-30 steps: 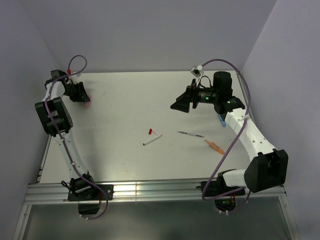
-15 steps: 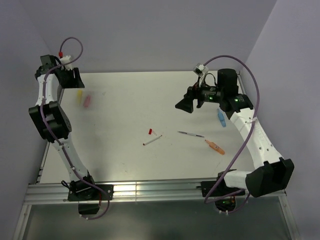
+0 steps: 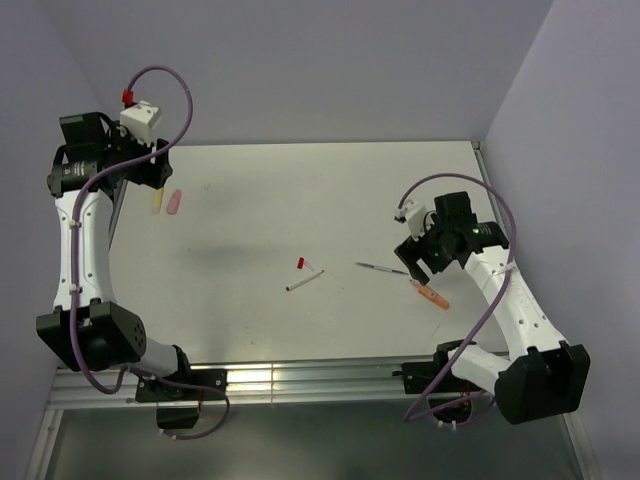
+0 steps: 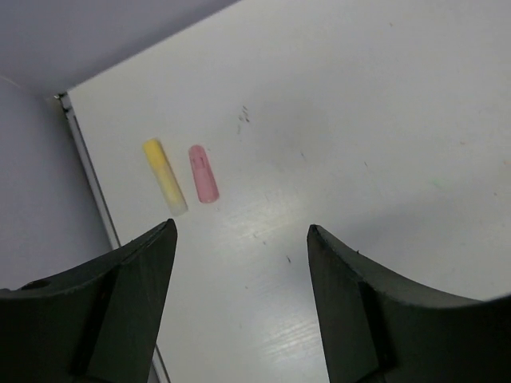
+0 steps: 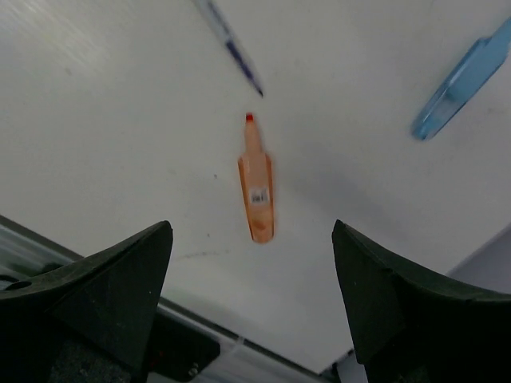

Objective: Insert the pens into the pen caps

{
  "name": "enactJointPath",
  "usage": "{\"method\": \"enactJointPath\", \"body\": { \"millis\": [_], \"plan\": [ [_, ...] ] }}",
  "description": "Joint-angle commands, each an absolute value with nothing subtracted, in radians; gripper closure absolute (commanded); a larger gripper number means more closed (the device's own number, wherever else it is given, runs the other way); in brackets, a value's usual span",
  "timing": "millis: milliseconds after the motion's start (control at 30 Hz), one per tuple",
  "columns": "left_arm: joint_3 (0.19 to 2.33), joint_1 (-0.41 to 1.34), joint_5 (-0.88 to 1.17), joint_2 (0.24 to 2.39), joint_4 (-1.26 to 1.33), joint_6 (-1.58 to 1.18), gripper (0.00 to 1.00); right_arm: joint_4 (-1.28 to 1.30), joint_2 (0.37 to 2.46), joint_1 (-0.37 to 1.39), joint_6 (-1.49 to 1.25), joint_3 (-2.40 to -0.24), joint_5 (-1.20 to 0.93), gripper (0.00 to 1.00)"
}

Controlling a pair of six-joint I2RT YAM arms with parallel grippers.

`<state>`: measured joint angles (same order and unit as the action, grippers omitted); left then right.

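Note:
My left gripper (image 3: 152,175) (image 4: 239,231) hangs open and empty at the far left of the table. Just beyond its fingertips a yellow pen (image 4: 164,175) (image 3: 157,197) and a pink pen (image 4: 203,172) (image 3: 175,202) lie side by side. My right gripper (image 3: 412,268) (image 5: 251,227) is open above an orange pen (image 5: 257,187) (image 3: 430,294), which lies between and ahead of its fingers. A thin grey pen (image 3: 380,268) (image 5: 231,52) lies just past it. A blue pen (image 5: 461,80) shows only in the right wrist view. Mid-table lie a red pen cap (image 3: 301,263) and a thin white pen (image 3: 305,280).
The table's left edge rail (image 4: 88,171) runs close beside the yellow pen, with the wall right behind it. A metal rail (image 3: 300,380) borders the near edge, close below the orange pen in the right wrist view. The right wall stands near the right arm.
My left gripper opened and pulled back and up from the far-left spot, and the yellow pen now lies beside the pink one. My right arm swung from the back down over the orange pen.

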<state>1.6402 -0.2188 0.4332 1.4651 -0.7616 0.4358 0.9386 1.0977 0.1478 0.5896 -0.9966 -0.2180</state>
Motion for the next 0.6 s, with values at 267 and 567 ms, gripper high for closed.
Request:
{"method": "enactJointPath", "body": {
  "millis": [267,567],
  "plan": [
    [1.551,-0.112,0.529,1.396,-0.842,0.442,0.26,0.871,1.252,0.084,0.712,-0.853,-0.052,0.18],
    [1.506,-0.028,0.623,1.397,-0.784,0.41,0.22,0.769,1.379,0.084,0.741,-0.818,-0.086,0.24]
  ]
}}
